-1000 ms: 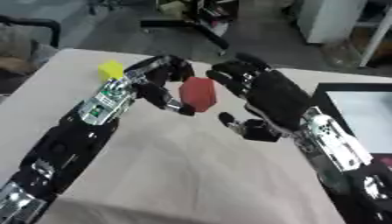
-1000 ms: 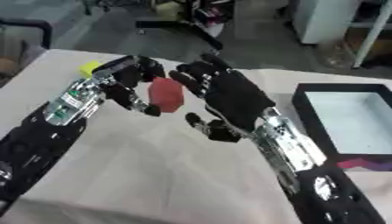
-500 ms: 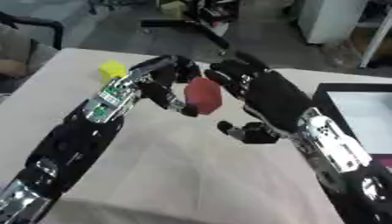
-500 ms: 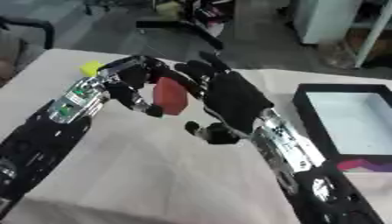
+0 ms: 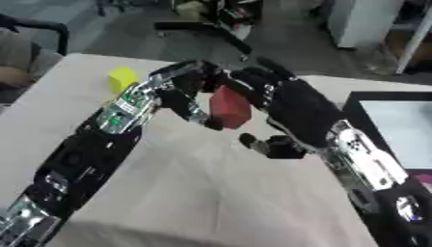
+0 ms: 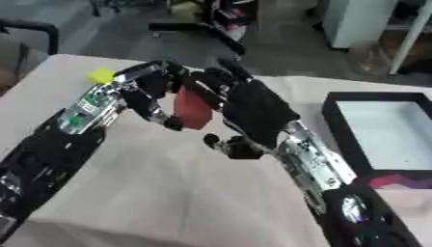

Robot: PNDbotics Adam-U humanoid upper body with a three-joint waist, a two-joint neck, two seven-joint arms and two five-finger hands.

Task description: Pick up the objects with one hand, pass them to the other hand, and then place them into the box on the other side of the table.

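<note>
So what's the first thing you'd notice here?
A red block held up in the middle, between the left hand and the right hand. Then a small yellow block at the table's far left, and the black box on the right.

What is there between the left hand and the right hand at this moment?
A red block sits between the left hand and the right hand, with fingers of both against it. The left eye view shows this best.
</note>
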